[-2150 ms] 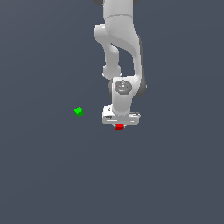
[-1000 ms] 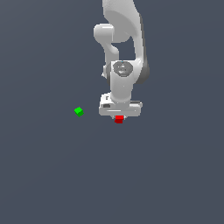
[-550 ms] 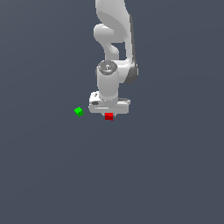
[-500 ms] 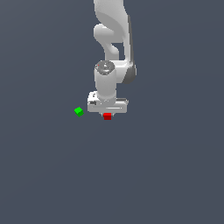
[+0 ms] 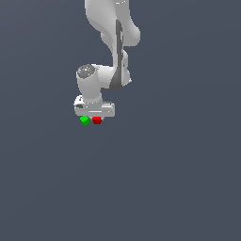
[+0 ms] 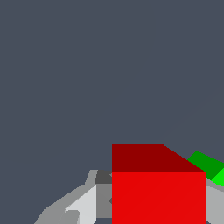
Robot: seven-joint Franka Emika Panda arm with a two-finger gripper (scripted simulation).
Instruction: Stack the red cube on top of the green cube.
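Two small cubes sit close: the red cube (image 5: 97, 120), pinched in the gripper (image 5: 96, 117), hangs just beside the green cube (image 5: 84, 120). It looks light and rigid; gripping flat opposite faces suits it.

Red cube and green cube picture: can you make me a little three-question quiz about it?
1. True or false: the red cube already sits on top of the green cube.
2. In the exterior view, which cube is further toward that view's left? A) red B) green
3. Fill in: the claw is shut on the ____ cube.

Key: 1 false, they show side by side; 2 B; 3 red.
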